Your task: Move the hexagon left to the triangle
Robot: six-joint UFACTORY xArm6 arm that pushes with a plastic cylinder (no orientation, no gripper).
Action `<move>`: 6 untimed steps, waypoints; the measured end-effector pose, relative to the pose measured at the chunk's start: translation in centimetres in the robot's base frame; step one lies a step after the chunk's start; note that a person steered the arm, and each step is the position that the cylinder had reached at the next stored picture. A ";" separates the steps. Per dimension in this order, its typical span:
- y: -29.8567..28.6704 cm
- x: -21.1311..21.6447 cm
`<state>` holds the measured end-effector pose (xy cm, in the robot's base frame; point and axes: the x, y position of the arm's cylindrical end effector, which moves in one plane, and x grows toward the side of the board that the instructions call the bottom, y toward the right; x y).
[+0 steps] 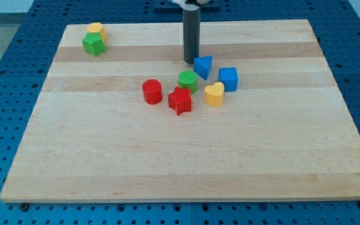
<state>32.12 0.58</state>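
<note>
The yellow hexagon (pixel 96 29) sits near the board's top left corner, touching the green star (pixel 93 44) just below it. The blue triangle (pixel 203 65) lies right of the board's centre, toward the top. My tip (pixel 190 60) stands on the board just left of the blue triangle, very close to it or touching it, and far to the right of the hexagon.
A cluster lies below the triangle: a green cylinder (pixel 188 80), a blue cube (pixel 228 79), a yellow heart (pixel 214 94), a red star (pixel 180 100) and a red cylinder (pixel 152 91). The wooden board (pixel 167 162) rests on a blue perforated table.
</note>
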 end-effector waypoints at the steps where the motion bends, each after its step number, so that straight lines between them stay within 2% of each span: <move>1: -1.3 -1.2; 2: -2.2 -4.9; 4: -8.3 -11.6; 6: -12.0 -12.9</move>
<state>19.26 -11.41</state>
